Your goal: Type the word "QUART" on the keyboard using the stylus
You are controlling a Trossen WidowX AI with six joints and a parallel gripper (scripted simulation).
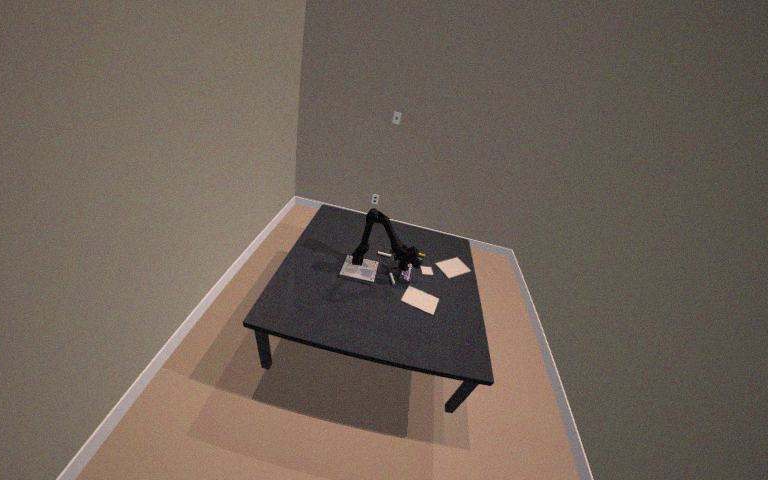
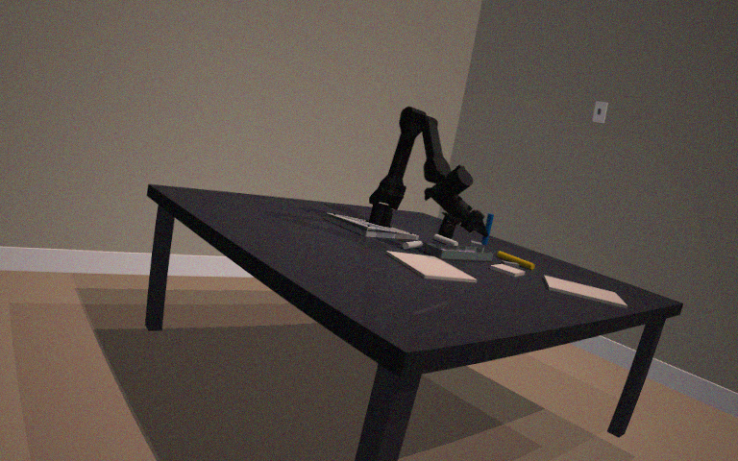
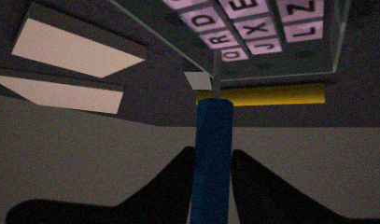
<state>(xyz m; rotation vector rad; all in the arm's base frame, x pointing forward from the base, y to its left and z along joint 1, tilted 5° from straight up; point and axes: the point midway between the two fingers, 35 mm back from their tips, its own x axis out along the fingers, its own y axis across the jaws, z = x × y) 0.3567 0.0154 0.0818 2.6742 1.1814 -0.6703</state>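
My gripper [image 3: 212, 156] [image 2: 485, 230] is shut on the blue stylus [image 3: 212, 182] [image 2: 489, 219], which stands roughly upright between the fingers. Its thin grey tip points at the keyboard [image 3: 289, 65] [image 2: 464, 255] [image 1: 406, 276], a dark tray with pink letter keys. In the wrist view the end of the tip overlaps the left edge of the Q key [image 3: 233, 54], beside the R key [image 3: 221, 39]. Whether it touches or presses a key cannot be told. The D key [image 3: 202, 20] shows farther up; the U, A and T keys cannot be made out.
A yellow cylinder [image 3: 280, 95] [image 2: 516, 260] [image 1: 421, 255] lies just beyond the keyboard. A small pale block [image 2: 507, 269] [image 1: 427, 270] lies near it. Two flat pale slabs [image 2: 431, 266] [image 2: 584, 290] and two white cylinders [image 2: 411, 244] [image 2: 446, 240] lie around the keyboard.
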